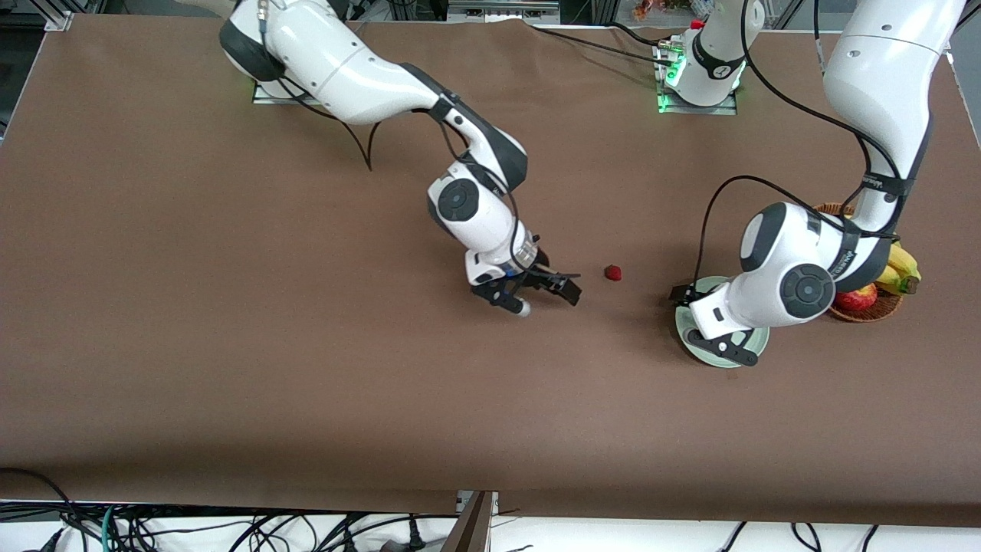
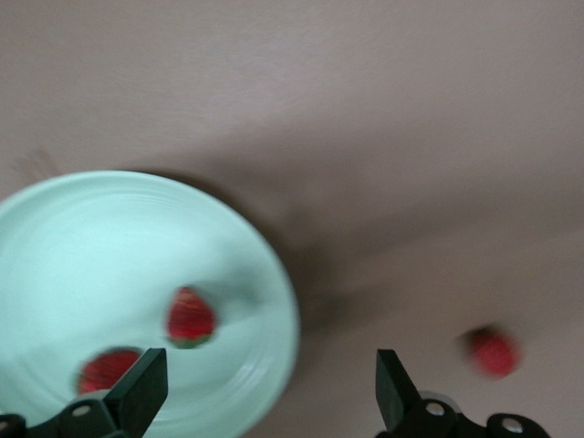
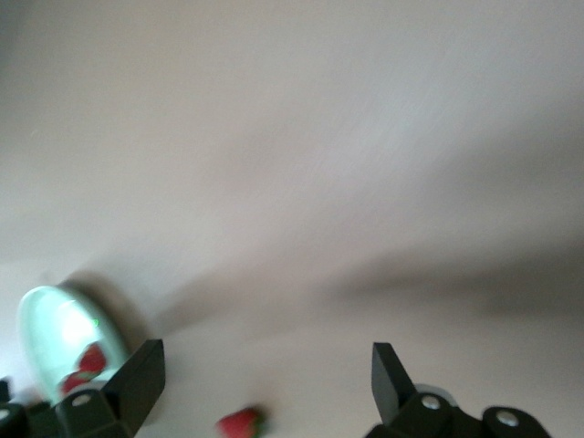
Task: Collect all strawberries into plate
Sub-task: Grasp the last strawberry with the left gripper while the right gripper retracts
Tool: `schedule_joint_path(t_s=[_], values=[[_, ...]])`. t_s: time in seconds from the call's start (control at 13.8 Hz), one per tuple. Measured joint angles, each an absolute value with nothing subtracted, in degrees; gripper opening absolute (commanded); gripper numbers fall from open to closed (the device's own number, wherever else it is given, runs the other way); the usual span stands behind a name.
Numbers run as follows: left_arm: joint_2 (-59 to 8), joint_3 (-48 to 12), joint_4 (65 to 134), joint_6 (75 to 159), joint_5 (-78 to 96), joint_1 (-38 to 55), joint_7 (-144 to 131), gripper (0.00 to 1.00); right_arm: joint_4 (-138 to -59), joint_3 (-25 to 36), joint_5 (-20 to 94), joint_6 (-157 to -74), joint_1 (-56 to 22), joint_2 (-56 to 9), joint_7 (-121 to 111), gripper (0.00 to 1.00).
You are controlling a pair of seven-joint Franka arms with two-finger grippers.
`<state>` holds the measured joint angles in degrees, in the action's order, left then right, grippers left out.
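The pale mint-green plate (image 1: 759,346) lies near the left arm's end of the table. In the left wrist view the plate (image 2: 82,237) holds two strawberries (image 2: 191,318) (image 2: 108,368). A third strawberry (image 1: 613,272) lies on the brown table between the two grippers; it also shows in the left wrist view (image 2: 494,352) and the right wrist view (image 3: 239,422). My left gripper (image 1: 705,322) (image 2: 266,388) is open and empty, low over the plate's edge. My right gripper (image 1: 546,299) (image 3: 265,379) is open and empty, low over the table beside the loose strawberry. The right wrist view also shows the plate (image 3: 55,333).
A brown woven basket (image 1: 870,313) with bananas (image 1: 904,268) and a red apple (image 1: 857,297) stands beside the plate, toward the left arm's end, partly hidden by the left arm. Brown cloth covers the table (image 1: 306,368).
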<state>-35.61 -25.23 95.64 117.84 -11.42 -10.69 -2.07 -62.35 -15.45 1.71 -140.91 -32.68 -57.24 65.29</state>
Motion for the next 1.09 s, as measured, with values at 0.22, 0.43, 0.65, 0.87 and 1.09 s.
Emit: schedule_joint_path(t_s=[0.22,0.43,0.65,0.87,1.09], values=[[-35.6,-28.7,95.9,116.0,-11.4,-10.6,-13.0,1.0,-62.9,-15.4,0.5,-125.2,-26.1,-51.0,51.7,1.0],[-33.0,-32.3,99.0,114.3,-12.2,-10.6,-23.6,1.0,-67.9,-15.3,0.4,-116.5,-19.2,-44.4,36.9,1.0],[-26.0,-33.8,111.1,122.6,-13.5,-10.3,-28.4,1.0,-74.5,-13.8,0.1,-109.7,-13.1,-37.3,25.2,1.0],[-23.5,-33.4,123.1,137.7,-13.9,-10.5,-31.2,1.0,-79.1,-8.2,-0.1,-102.5,-9.3,-30.2,13.4,1.0],[-24.8,-32.6,126.8,144.8,-15.1,-10.9,-31.7,1.0,-80.2,-1.9,-0.3,-94.7,-7.8,-24.3,4.8,1.0]])
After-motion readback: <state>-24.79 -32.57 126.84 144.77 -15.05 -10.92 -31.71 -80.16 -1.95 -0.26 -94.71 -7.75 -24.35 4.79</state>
